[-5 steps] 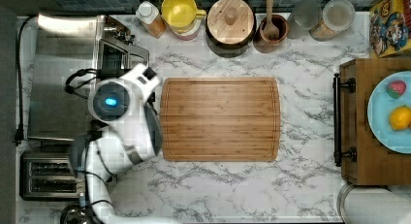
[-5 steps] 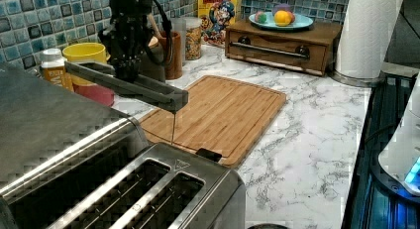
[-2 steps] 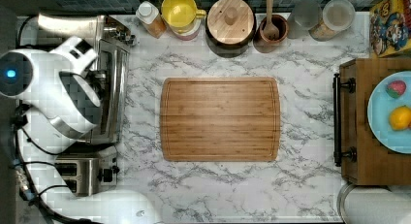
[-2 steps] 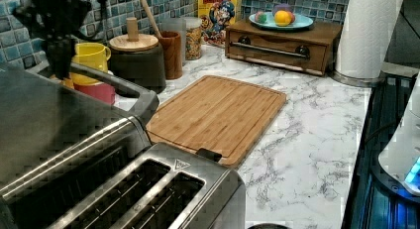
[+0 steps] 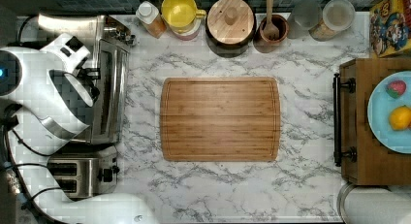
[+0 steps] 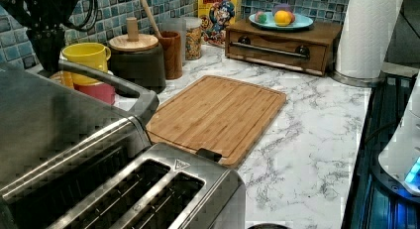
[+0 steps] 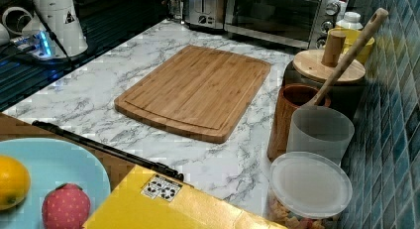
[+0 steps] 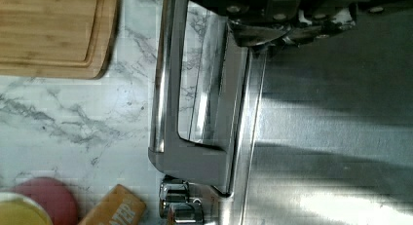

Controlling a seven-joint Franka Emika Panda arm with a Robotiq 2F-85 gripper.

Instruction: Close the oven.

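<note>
The stainless-steel oven (image 5: 109, 103) stands at the top view's left edge. Its glass door is up against the front, and the bar handle (image 5: 121, 88) faces the counter. In the right view the oven (image 7: 277, 11) sits at the back with its door up and knobs (image 7: 329, 18) at one end. The wrist view looks down on the handle (image 8: 163, 74) and the oven's flat top (image 8: 336, 137). My gripper (image 6: 47, 60) hangs over the oven's top, behind the handle (image 6: 114, 83) and apart from it; it is also seen from above (image 5: 89, 83).
A bamboo cutting board (image 5: 220, 118) lies mid-counter. A two-slot toaster (image 5: 82, 175) sits beside the oven. A yellow mug (image 5: 180, 11), a lidded pot (image 5: 230, 18), a utensil holder (image 5: 271, 30) and jars line the back wall. A wooden stand with a fruit plate (image 5: 387, 112) is at the top view's right.
The oven door has swung up from partly open to standing against the front. My arm has pulled back from over the door toward the top view's left, over the oven.
</note>
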